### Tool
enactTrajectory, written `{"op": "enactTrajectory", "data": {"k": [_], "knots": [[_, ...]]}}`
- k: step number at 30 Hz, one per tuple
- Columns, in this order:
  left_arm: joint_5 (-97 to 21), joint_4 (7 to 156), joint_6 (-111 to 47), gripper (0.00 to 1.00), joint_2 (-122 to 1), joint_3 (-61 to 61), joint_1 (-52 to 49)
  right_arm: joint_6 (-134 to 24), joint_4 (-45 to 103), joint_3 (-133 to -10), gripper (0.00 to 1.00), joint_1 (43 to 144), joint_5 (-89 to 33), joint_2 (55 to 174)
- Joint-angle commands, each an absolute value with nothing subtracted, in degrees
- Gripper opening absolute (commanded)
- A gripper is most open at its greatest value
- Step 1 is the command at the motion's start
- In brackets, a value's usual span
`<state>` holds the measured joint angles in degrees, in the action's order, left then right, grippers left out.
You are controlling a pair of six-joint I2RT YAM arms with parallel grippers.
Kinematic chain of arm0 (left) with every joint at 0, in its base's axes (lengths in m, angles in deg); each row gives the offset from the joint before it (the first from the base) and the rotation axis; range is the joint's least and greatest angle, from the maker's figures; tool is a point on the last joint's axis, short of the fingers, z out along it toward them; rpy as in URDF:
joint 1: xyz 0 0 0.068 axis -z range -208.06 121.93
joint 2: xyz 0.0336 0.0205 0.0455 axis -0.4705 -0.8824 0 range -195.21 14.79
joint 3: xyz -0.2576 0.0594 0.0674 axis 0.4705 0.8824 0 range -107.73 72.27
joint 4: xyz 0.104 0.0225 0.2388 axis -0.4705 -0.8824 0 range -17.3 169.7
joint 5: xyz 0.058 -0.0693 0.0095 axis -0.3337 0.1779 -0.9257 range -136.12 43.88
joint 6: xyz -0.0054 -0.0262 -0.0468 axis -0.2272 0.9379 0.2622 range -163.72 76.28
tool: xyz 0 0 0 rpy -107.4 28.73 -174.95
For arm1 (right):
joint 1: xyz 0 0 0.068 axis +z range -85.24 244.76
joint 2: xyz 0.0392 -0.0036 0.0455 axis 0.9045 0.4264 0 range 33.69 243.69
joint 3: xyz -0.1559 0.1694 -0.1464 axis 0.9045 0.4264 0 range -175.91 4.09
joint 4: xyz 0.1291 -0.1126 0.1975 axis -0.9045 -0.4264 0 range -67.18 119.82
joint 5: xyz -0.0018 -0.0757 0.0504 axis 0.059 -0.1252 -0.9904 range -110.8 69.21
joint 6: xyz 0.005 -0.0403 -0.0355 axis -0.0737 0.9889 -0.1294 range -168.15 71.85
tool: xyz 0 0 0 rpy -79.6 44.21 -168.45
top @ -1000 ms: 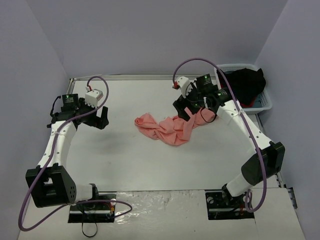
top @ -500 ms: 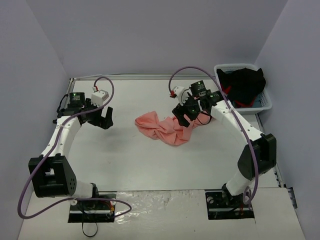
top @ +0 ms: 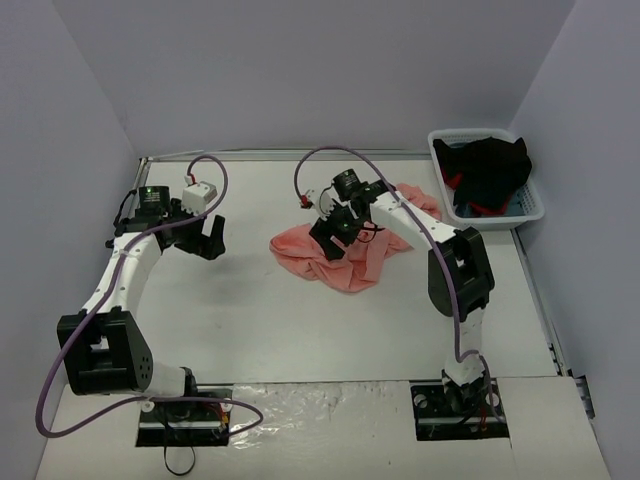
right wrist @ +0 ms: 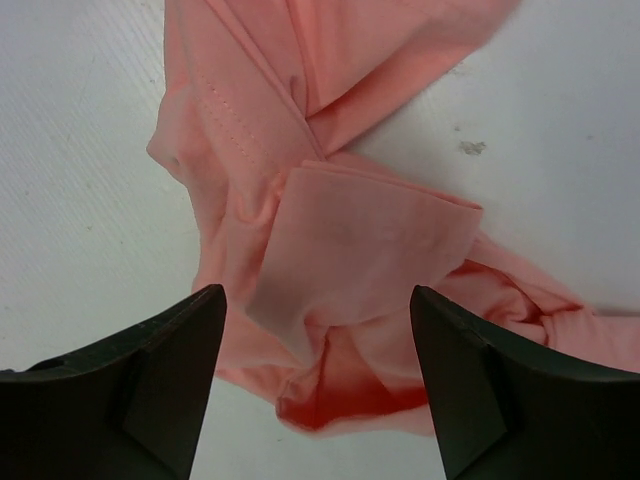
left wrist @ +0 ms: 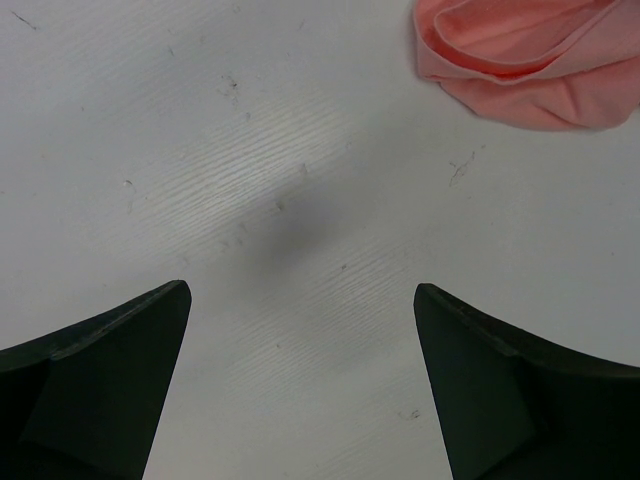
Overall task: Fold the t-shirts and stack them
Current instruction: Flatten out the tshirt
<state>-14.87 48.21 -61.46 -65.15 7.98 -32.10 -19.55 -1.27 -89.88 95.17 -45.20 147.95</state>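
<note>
No text, label, brand, number or sign can be read in any view

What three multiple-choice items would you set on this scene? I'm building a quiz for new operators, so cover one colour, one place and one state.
1. The cloth in the basket is mostly: A yellow; B black; C pink.
2. The pink t-shirt lies: A crumpled on the table; B in the basket; C over the left arm.
3. The right jaws are: A shut on the t-shirt; B out of sight; C open over the t-shirt.

Answers:
1 B: the top view shows dark cloth heaped in the basket.
2 A: the t-shirt lies bunched up mid-table.
3 C: the right wrist view shows a wide gap between the jaws, with the t-shirt below.
</note>
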Motion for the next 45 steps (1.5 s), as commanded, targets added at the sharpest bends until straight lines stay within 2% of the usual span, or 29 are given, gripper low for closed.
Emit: {"op": "enactTrajectory", "data": {"k": [1,4,5,6,8,9,13,20,25,28,32,38,45], "knots": [[-14.83,47.27,-61.82,0.94,-64.40,6.26,-32.02,-18.98,-3.58,-90.58,0.70,96.13,-46.37,149.53],[-14.74,47.35,-61.83,0.94,-64.84,6.26,-32.11,-18.36,-4.10,-89.34,0.69,97.27,-46.02,149.79],[-14.74,47.35,-61.82,0.94,-65.01,6.18,-32.11,-18.27,-4.19,-88.47,0.63,97.71,-45.58,149.79],[-14.57,47.35,-61.82,0.94,-65.01,6.17,-32.11,-18.18,-4.02,-88.02,0.41,97.89,-45.15,149.88],[-14.48,47.18,-61.82,0.94,-65.19,6.17,-32.11,-18.36,-4.10,-87.41,0.10,97.81,-44.88,149.88],[-14.39,47.18,-61.82,0.94,-65.28,6.17,-32.11,-18.62,-4.19,-87.14,0.00,97.81,-44.44,149.53],[-14.21,47.18,-61.91,0.94,-65.19,6.09,-32.11,-18.71,-5.07,-84.60,0.00,97.89,-44.09,143.57],[-13.51,47.18,-61.82,0.94,-65.63,5.74,-32.02,-16.34,-14.55,-80.73,0.00,97.98,-48.13,121.19],[-13.16,46.74,-61.74,0.94,-65.37,5.56,-31.85,-16.60,-14.56,-72.84,0.00,96.24,-40.41,107.02],[-12.90,46.74,-61.56,0.94,-65.19,5.47,-31.93,-16.95,-13.95,-68.97,0.00,94.21,-35.92,103.58],[-12.37,46.30,-61.56,0.94,-64.75,5.47,-31.76,-15.20,-13.51,-65.35,0.00,87.80,-37.40,101.80],[-10.26,45.34,-61.30,0.94,-65.36,4.77,-31.32,-14.93,-12.19,-64.55,0.00,86.64,-41.27,102.50],[0.35,40.95,-59.81,0.94,-69.31,0.21,-31.40,-13.79,-9.91,-73.06,0.00,87.87,-50.32,113.73]]}}
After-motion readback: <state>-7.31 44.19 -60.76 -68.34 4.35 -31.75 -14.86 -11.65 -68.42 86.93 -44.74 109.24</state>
